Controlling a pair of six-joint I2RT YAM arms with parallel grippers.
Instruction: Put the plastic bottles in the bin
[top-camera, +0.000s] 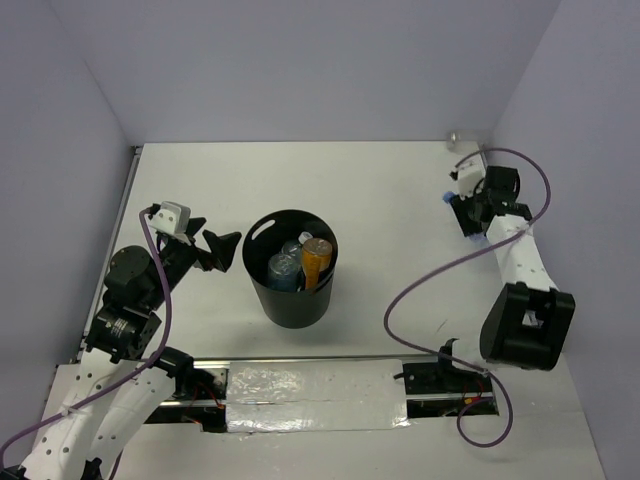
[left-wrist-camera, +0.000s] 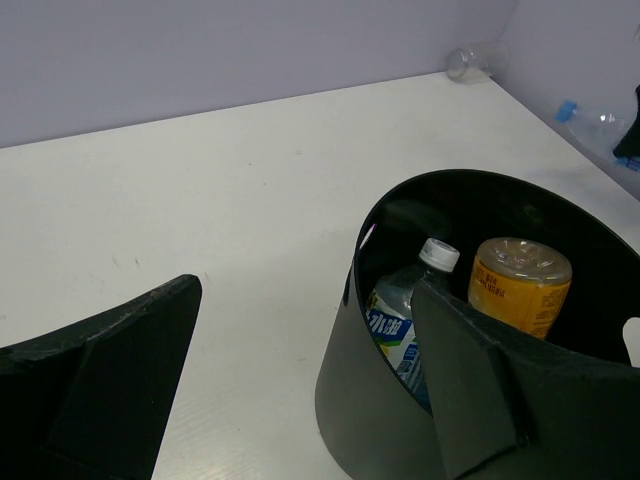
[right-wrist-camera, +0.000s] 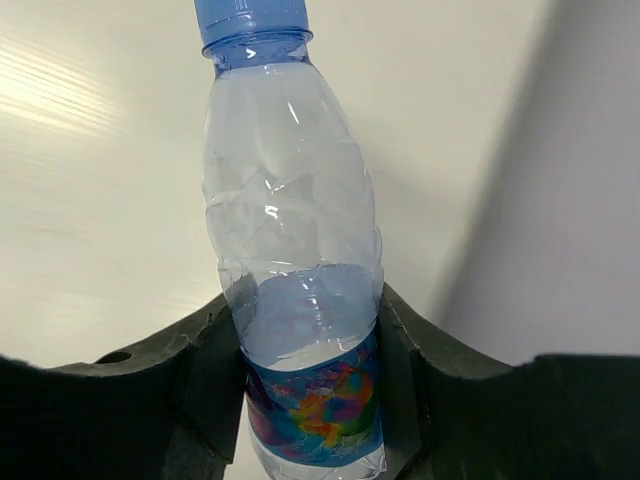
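Observation:
The black bin (top-camera: 262, 285) stands left of centre on the table. It holds an orange bottle (top-camera: 316, 258) and two clear bottles. In the left wrist view the bin (left-wrist-camera: 380, 400) shows a white-capped bottle (left-wrist-camera: 405, 320) and the orange one (left-wrist-camera: 520, 285). My left gripper (top-camera: 215, 250) is open and empty just left of the bin, also in its own view (left-wrist-camera: 305, 300). My right gripper (top-camera: 463, 208) at the far right is shut on a clear blue-capped bottle (right-wrist-camera: 295, 220) with a colourful label, whose cap (top-camera: 443, 198) points left. A plain clear bottle (top-camera: 458, 135) lies in the back right corner.
Grey walls close in the table at the back and on both sides. The right wall stands close beside my right gripper. A silver-taped strip (top-camera: 315, 395) runs along the near edge between the arm bases.

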